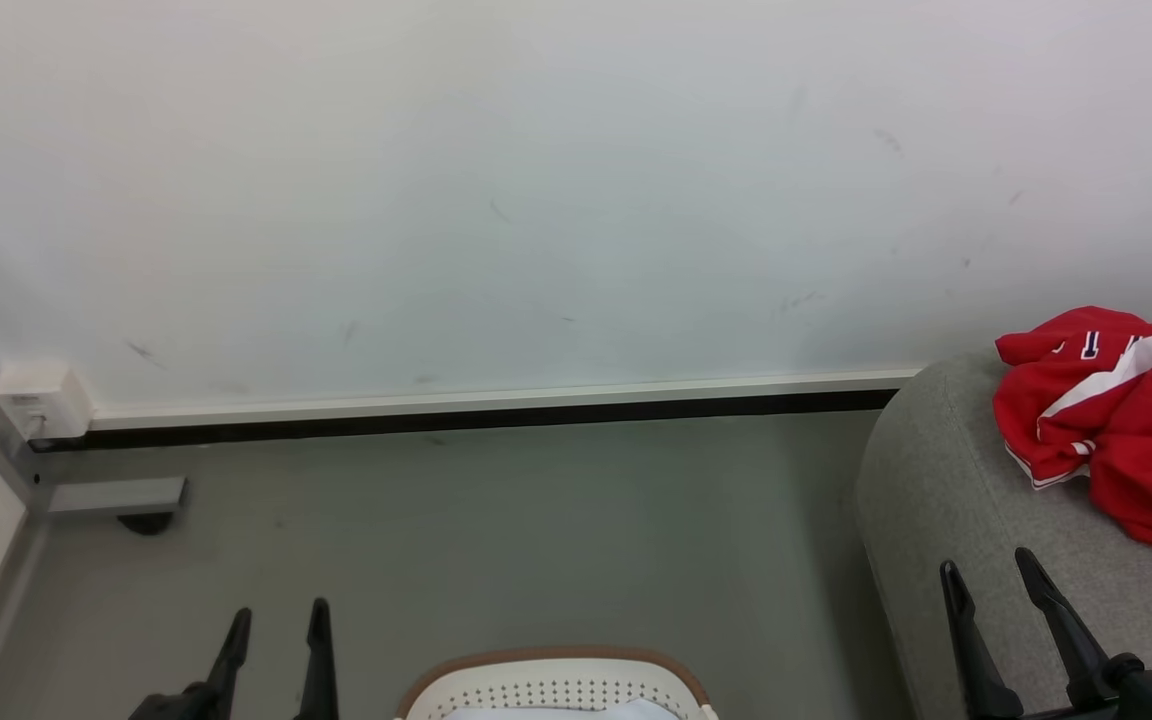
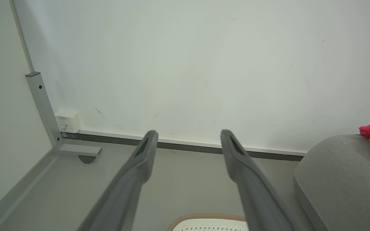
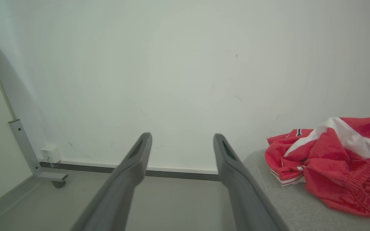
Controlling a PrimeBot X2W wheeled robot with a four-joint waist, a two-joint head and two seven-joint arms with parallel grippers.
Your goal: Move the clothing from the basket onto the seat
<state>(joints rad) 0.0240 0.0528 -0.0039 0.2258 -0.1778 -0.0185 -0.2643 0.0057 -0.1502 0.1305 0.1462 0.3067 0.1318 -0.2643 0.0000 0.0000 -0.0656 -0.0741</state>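
Jersey (image 1: 1116,430), soft red knit with a white panel and striped trim, lies crumpled in loose folds on top of the light grey woven-fabric seat with rounded edges (image 1: 936,500), at the head view's right. It is a bunched heap with no clean long axis. The white panel runs diagonally up toward that view's right.

Rounded white perforated plastic basket with brown rim (image 1: 556,655) stands on the smooth grey floor (image 1: 536,540), apart from the seat, with pale cloth (image 1: 556,712) inside.

Left tool (image 1: 280,608) and right tool (image 1: 986,560) both have fingers spread and empty. The right one is near the seat, clear of the jersey.
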